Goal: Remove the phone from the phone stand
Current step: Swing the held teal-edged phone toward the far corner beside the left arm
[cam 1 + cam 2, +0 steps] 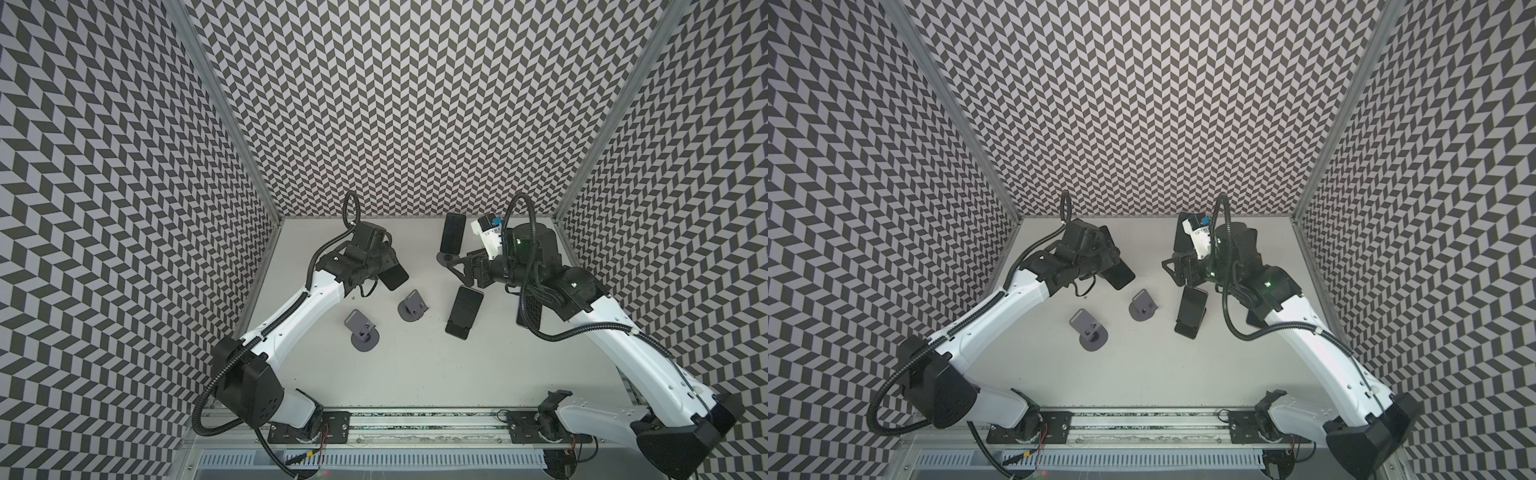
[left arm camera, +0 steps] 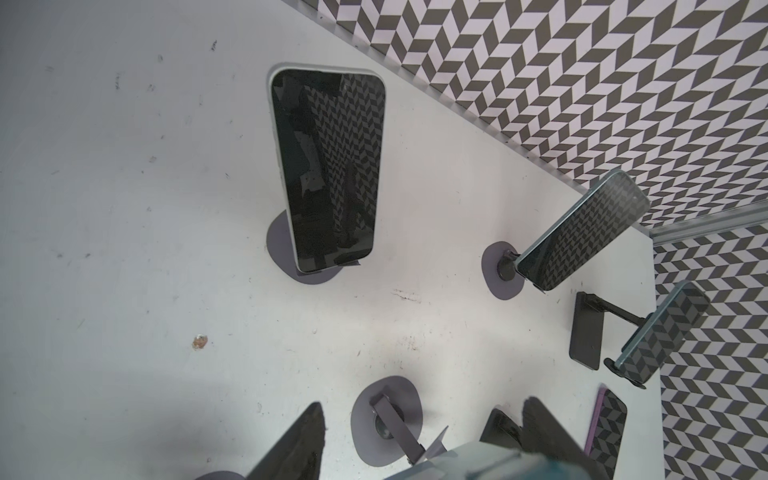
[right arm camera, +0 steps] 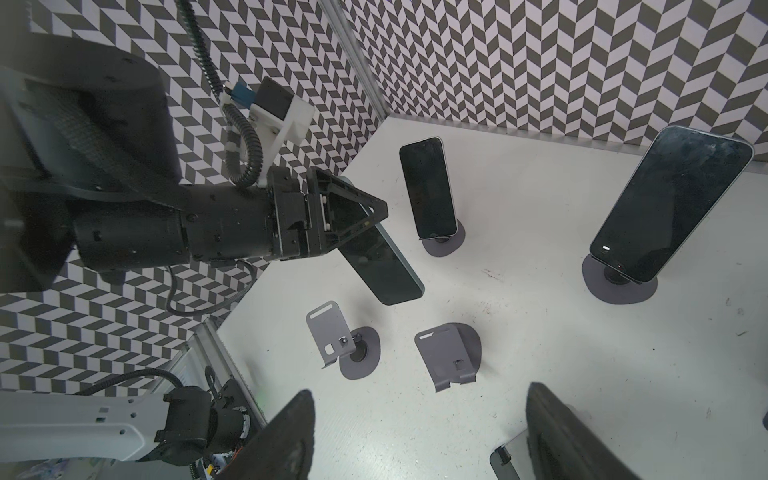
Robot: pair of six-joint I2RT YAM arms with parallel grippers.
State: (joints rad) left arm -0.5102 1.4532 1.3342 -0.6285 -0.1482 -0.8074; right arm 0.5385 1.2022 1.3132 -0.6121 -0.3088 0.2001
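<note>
Grey stand [image 3: 328, 330] empty, dark phone [image 3: 386, 270] clamped in left fingers [image 3: 379, 206].

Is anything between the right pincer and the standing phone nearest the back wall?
Nothing visible. The open right pincer is beside that phone, with only bare table between them.

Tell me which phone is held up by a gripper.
The dark phone clamped in the left gripper, hanging in the air; no other phone is gripped.
</note>
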